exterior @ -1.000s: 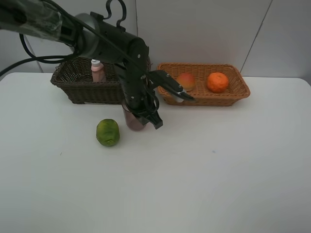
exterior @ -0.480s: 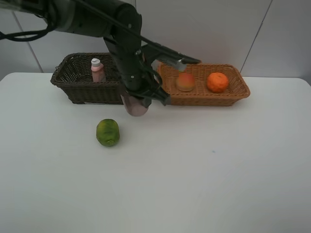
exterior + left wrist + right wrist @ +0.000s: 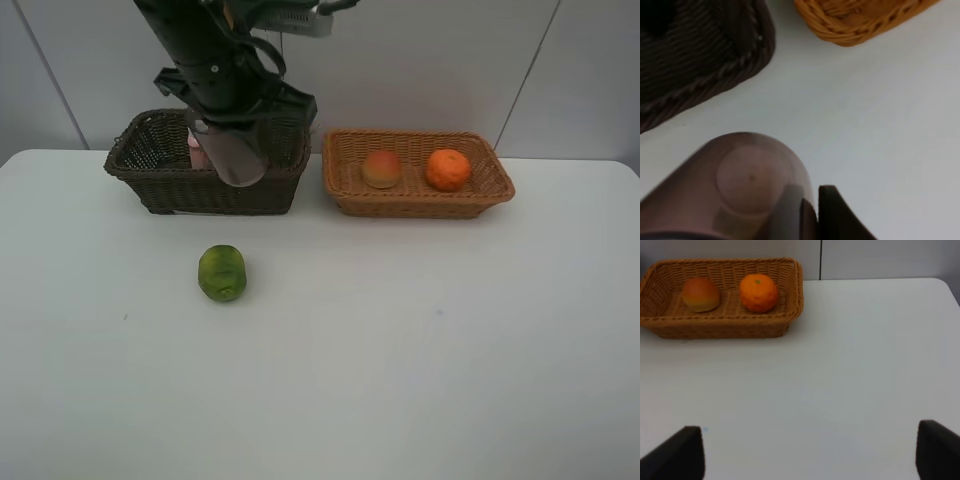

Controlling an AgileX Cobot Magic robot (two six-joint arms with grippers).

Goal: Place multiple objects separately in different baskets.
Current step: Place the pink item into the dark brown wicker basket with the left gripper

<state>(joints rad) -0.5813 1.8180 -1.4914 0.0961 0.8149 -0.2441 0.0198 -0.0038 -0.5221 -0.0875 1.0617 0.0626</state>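
Note:
My left gripper [image 3: 222,128] is shut on the rim of the translucent mauve cup [image 3: 236,158], which hangs tilted in the air over the front of the dark brown basket [image 3: 150,185]. In the left wrist view one finger [image 3: 835,212] is outside the cup [image 3: 740,180] wall and the other inside. A pink white-capped bottle [image 3: 196,152] stands in that basket, mostly hidden by the cup. The peach-like fruit [image 3: 381,168] and the orange [image 3: 447,169] lie in the light tan basket [image 3: 420,205]. The green fruit [image 3: 222,272] rests on the table. My right gripper [image 3: 810,455] is open and holds nothing.
The white table [image 3: 420,350] stretches in front of both baskets, which stand side by side along the back wall. The right wrist view looks across the table at the tan basket [image 3: 720,330] with the peach-like fruit [image 3: 700,294] and the orange [image 3: 758,292].
The left arm has lifted the cup off the table beside the green fruit and carried it up and back, over the dark basket. The right gripper has not moved.

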